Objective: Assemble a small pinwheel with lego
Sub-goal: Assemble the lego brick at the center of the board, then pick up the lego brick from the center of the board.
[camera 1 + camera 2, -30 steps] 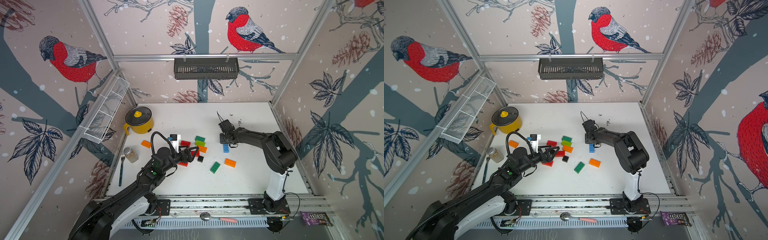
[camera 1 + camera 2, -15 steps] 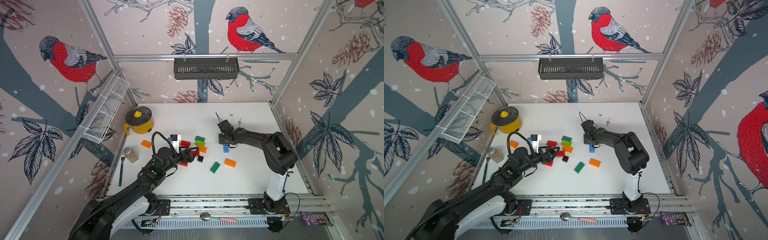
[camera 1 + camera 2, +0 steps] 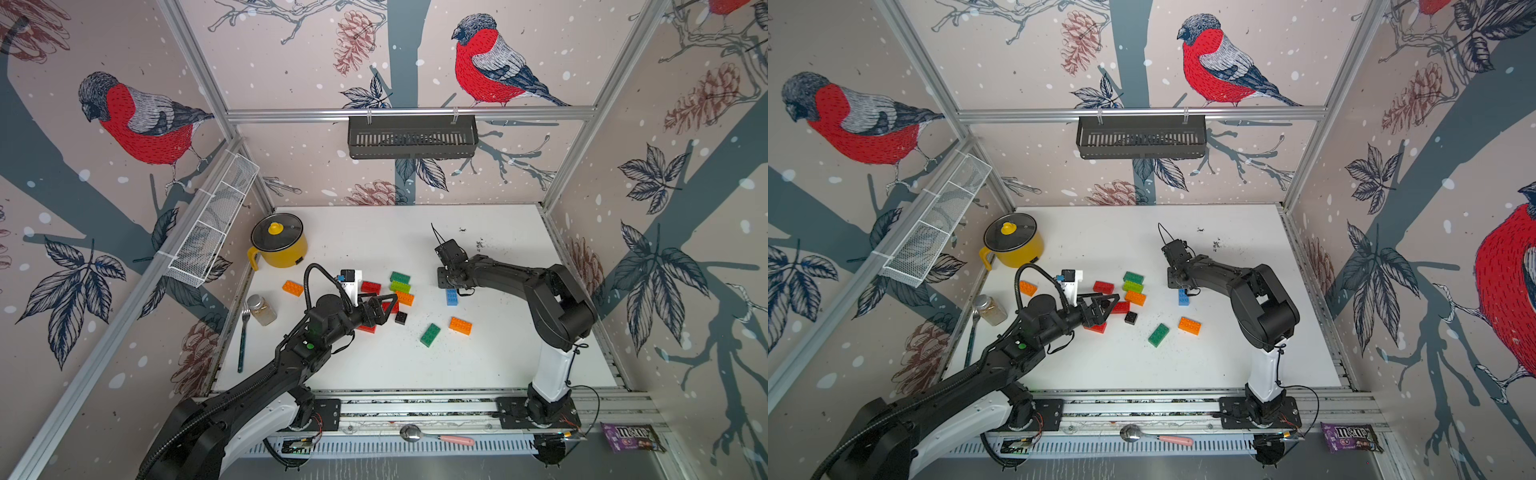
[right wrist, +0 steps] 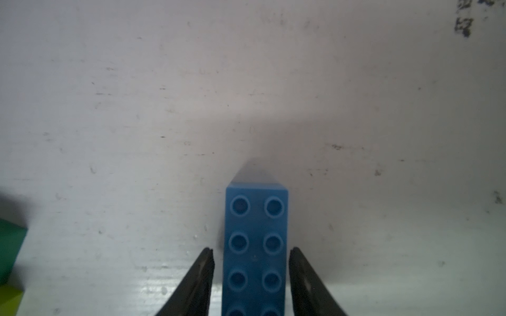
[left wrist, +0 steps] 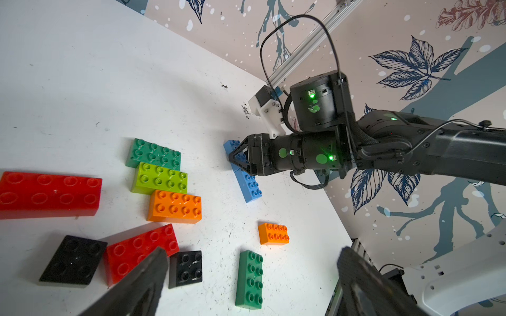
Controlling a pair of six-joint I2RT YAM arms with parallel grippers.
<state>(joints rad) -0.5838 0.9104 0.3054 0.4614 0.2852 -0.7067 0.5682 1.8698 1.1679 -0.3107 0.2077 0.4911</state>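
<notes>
Lego (image 3: 430, 334): 3 red (image 3: 370, 286), 3 orange (image 3: 460, 325), 2 blk (image 5: 186, 269), 2 blue (image 3: 451, 297), L claw (image 5: 252, 253) spread, R claw (image 4: 252, 249) spread

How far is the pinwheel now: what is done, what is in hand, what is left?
Done: nothing seems joined; the bricks lie flat on the table, none visibly stacked. In hand: the right hand straddles a blue brick, jaws just off its sides; the left hand is open and empty. Left: all the joining.

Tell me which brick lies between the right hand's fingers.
A blue brick: one of two blue ones, straddled by the right hand, end to end with the other.
</notes>
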